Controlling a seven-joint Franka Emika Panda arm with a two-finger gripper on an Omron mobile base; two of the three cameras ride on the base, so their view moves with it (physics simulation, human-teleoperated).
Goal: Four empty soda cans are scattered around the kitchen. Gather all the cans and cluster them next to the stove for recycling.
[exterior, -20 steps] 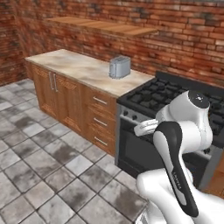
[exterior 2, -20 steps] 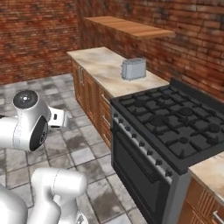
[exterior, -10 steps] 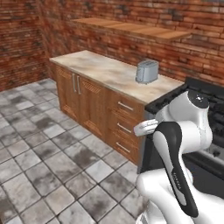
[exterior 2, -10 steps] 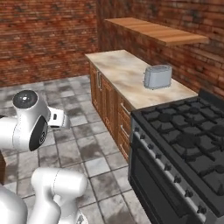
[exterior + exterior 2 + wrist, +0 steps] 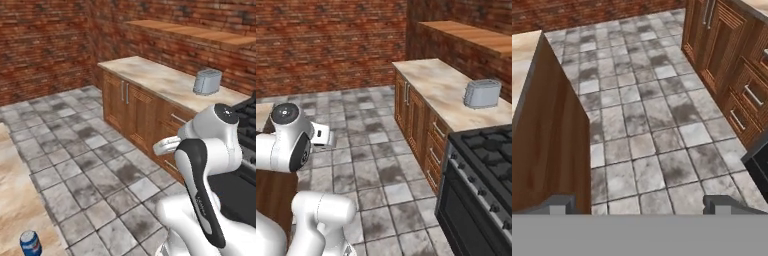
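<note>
Soda can [image 5: 30, 243] stands near the worktop [image 5: 17, 200] edge, reachable; end effector [image 5: 640, 204] hangs wide and empty over the floor [image 5: 647, 125], ready to grasp.

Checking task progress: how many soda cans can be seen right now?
1. One can stands on the light countertop at the lower left of the left base view. Others may be out of frame.

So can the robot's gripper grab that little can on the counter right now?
Probably not yet. The can stands low at the near edge of the island counter, off to the arm's left, while the open gripper points at the tiled floor. Nothing blocks it; it must swing over.
</note>
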